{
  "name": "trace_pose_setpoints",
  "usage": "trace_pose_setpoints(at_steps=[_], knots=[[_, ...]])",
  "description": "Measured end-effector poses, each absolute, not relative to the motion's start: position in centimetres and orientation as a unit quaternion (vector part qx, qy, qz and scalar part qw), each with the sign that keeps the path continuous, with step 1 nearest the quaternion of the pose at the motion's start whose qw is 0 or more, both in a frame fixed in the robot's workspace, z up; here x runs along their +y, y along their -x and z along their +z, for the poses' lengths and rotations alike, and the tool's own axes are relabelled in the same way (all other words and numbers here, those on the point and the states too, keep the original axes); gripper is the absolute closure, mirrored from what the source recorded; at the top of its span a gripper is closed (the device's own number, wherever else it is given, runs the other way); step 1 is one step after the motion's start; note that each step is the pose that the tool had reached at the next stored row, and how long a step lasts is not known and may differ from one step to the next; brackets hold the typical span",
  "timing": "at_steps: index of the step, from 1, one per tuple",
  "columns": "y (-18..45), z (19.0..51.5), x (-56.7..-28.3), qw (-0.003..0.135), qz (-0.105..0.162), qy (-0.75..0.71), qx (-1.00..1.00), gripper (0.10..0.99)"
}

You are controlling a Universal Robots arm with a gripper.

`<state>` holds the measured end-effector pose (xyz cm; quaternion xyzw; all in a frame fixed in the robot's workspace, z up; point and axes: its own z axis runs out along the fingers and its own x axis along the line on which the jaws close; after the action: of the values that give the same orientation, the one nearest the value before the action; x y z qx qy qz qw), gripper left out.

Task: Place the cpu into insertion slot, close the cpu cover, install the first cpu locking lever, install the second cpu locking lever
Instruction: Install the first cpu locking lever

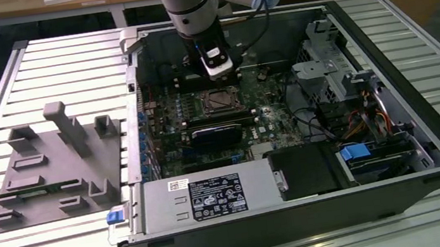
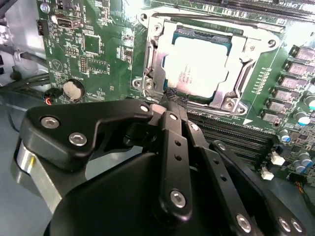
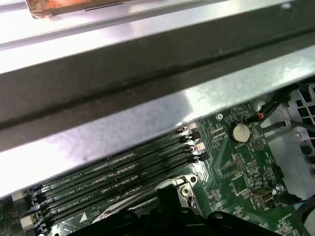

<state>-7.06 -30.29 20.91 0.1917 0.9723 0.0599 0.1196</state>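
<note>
The cpu lies flat in the insertion slot on the green board inside the open computer case. The cpu cover, a silvery frame, lies down over the chip's edges. A thin metal lever runs along one side of the socket, and another lever runs along the opposite side. My gripper hangs just above the socket, its black fingers pressed together, with the tips at the socket's corner. In the exterior view the gripper stands just behind the socket. Whether the tips touch a lever is hidden.
Long black memory slots run beside the socket, also in the first wrist view. A coin battery sits on the board. The power supply fills the case's front, drive bays the exterior view's right. A grey fixture lies outside the case.
</note>
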Motion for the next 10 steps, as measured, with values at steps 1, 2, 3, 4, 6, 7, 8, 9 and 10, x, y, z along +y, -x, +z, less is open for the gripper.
trace_pose_setpoints(at_steps=[1,2,3,4,6,7,8,9,10], knots=[[7.06,20.91,-30.29,0.12,0.06,-0.192,0.972,0.984],[7.06,20.91,-30.29,0.12,0.06,-0.192,0.972,0.984],[7.06,20.91,-30.29,0.12,0.06,-0.192,0.972,0.984],[7.04,20.9,-30.29,0.118,0.059,-0.192,0.973,0.984],[6.92,20.87,-30.29,0.102,0.056,-0.193,0.974,0.984],[6.84,20.86,-30.29,0.093,0.054,-0.193,0.975,0.984],[6.74,20.85,-30.29,0.084,0.052,-0.194,0.976,0.984],[6.46,20.82,-30.31,0.062,0.045,-0.195,0.978,0.984],[6.46,20.82,-30.36,0.062,0.045,-0.195,0.978,0.984]])
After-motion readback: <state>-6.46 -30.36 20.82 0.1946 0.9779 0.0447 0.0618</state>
